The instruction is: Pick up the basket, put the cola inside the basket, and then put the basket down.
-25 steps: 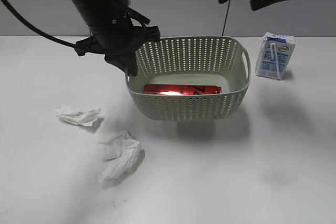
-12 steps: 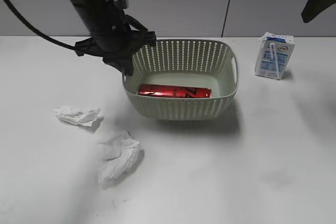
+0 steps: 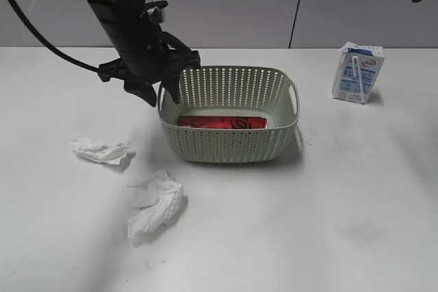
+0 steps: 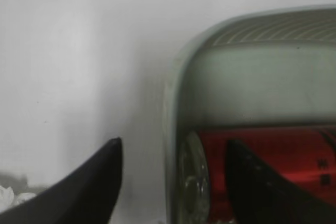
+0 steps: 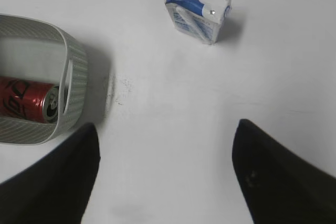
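The pale green basket (image 3: 229, 145) stands on the white table with the red cola (image 3: 219, 122) lying on its side inside it. My left gripper (image 3: 162, 90) straddles the basket's left wall, one finger outside and one inside, open with gaps on both sides. In the left wrist view the fingers (image 4: 174, 141) flank the basket wall (image 4: 252, 77), and the cola (image 4: 283, 156) lies behind the inner finger. My right gripper (image 5: 165, 124) is open and empty, high above the table to the right of the basket (image 5: 76, 77) and cola (image 5: 26, 95).
A blue-and-white carton (image 3: 357, 72) stands at the back right; it also shows in the right wrist view (image 5: 198, 11). Two crumpled white tissues (image 3: 101, 150) (image 3: 156, 204) lie to the left front of the basket.
The basket came down with the cola and now rests on the table. My left fingers have parted from its wall. My right arm rose towards the top right corner.
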Controlling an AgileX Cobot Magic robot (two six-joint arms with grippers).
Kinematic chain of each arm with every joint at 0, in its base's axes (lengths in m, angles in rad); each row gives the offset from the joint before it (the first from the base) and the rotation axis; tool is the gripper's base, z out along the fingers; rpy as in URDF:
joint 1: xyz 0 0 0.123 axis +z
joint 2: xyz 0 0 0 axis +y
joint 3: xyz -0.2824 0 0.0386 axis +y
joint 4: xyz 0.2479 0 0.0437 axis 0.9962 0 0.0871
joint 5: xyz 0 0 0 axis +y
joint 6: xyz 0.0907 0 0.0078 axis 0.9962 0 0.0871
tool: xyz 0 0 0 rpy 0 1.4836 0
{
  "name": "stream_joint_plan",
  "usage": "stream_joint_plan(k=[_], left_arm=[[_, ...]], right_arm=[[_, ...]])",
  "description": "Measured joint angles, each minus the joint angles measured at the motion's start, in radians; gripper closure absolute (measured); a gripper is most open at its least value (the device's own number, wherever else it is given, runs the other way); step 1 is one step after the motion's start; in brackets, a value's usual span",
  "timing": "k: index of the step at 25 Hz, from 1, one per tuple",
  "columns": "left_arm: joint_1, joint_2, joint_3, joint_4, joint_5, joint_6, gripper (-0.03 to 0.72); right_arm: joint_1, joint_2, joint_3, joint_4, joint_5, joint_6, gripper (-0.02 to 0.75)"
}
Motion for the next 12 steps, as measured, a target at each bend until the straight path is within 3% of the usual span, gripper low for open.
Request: stream_joint_plan(k=[2, 4, 8, 12], left_arm=[[0.000, -0.001, -0.001, 0.001, 0.012, 0.001, 0.137], [0.003, -0.013, -0.001, 0.005, 0.030, 0.003, 0.064], [0.029, -0.077, -0.001, 0.028, 0.063, 0.031, 0.041], [0.109, -0.151, -0.003, 0.037, 0.139, 0.117, 0.041]], right_arm=[[0.000, -0.015, 0.000, 0.000, 0.001, 0.000, 0.143], [0.000, -0.031, 0.000, 0.000, 0.001, 0.001, 0.143], [0.000, -0.071, 0.002, 0.007, 0.002, 0.010, 0.143], [0.000, -0.147, 0.054, 0.016, 0.002, 0.013, 0.143]])
